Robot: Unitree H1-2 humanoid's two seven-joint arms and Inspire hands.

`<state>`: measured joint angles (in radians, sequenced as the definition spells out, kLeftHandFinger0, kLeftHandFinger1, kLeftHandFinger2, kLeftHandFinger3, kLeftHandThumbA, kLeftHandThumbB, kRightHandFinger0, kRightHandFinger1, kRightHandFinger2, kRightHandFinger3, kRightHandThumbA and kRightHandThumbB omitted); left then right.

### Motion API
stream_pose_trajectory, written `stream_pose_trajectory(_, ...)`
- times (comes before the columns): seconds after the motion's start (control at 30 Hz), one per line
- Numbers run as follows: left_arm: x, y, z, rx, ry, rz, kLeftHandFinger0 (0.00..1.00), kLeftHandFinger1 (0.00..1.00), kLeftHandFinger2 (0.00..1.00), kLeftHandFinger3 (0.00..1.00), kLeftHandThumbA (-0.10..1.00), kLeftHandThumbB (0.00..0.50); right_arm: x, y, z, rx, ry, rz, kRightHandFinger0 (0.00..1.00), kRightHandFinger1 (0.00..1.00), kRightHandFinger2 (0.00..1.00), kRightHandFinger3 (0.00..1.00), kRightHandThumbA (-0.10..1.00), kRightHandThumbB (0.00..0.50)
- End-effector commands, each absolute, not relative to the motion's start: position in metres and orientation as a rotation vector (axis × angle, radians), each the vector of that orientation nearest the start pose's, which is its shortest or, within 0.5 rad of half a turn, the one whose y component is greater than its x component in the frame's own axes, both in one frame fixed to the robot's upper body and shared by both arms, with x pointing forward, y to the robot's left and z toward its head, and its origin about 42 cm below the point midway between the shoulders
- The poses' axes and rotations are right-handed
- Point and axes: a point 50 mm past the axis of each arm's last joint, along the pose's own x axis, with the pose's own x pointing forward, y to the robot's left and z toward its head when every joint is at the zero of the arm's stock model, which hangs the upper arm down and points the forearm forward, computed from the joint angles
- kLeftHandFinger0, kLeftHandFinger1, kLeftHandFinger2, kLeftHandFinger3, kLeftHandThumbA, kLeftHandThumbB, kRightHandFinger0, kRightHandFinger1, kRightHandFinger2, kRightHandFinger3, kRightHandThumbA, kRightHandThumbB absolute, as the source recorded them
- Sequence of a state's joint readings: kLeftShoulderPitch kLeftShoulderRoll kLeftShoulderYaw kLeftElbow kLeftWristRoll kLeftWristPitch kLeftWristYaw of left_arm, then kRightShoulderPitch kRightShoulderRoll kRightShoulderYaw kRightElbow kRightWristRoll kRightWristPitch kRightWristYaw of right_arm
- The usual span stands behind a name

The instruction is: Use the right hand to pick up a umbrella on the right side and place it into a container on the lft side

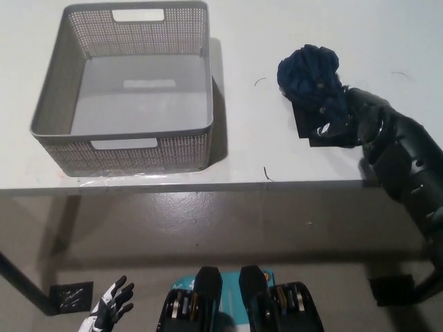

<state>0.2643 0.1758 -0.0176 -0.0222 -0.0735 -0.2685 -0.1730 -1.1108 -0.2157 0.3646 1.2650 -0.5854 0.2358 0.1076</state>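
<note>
Here the black right arm enters from the lower right of the frame and slants up-left across the worktop (263,41) edge, ending in the right hand (360,114) laid over the lower end of the folded umbrella (315,79). Hand is low on the umbrella, covering its handle end; dark fingers (331,129) blend into dark fabric, so cannot tell whether they are wrapped round it or just resting on top, and cannot tell how far apart they are.

Umbrella is navy, collapsed, lying on the white worktop in the upper right of the frame. Its long axis runs diagonally, bunched canopy end toward upper left, handle end toward lower right under the hand. It sits partly over a black square patch (304,128) on the worktop.

Grey perforated basket (201,83) stands in the upper left of the frame, well apart from the umbrella, cut-out handles on its near and far walls.

White left hand (111,306) hangs at the lower left of the frame, in front of the worktop at about its level, fingers spread apart, holding nothing.
</note>
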Motion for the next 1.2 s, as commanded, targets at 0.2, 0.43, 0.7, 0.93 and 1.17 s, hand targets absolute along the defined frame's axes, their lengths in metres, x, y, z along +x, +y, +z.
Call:
stream_pose_trajectory(0.2, 0.185, 0.272, 0.074, 0.126, -0.073, -0.188, 1.00, 1.00, 1.00, 1.00, 1.00, 0.018, 0.537, -0.214, 0.154, -1.030, 0.271, 0.019, 0.00, 0.05, 0.28, 0.43, -0.10, 0.188)
stream_pose_trajectory(0.43, 0.189, 0.273, 0.074, 0.148, -0.088, -0.189, 1.00, 1.00, 1.00, 1.00, 1.00, 0.012, 0.549, -0.216, 0.185, -0.959, 0.073, -0.080, 0.00, 0.20, 0.68, 0.63, -0.10, 0.190)
stream_pose_trajectory(0.7, 0.186, 0.276, 0.073, 0.142, -0.072, -0.177, 1.00, 1.00, 1.00, 1.00, 1.00, 0.029, 0.577, -0.176, 0.289, -0.831, -0.219, -0.111, 0.00, 0.45, 0.88, 0.85, -0.10, 0.151)
stream_pose_trajectory(0.93, 0.181, 0.275, 0.071, 0.141, -0.060, -0.173, 1.00, 1.00, 1.00, 1.00, 1.00, 0.045, 0.571, -0.120, 0.368, -0.770, -0.437, -0.048, 0.00, 0.28, 0.70, 0.78, -0.10, 0.197)
stream_pose_trajectory(1.17, 0.182, 0.273, 0.071, 0.158, -0.061, -0.173, 1.00, 1.00, 1.00, 1.00, 1.00, 0.051, 0.551, -0.044, 0.436, -0.727, -0.568, 0.067, 0.00, 0.22, 0.65, 0.59, -0.10, 0.164)
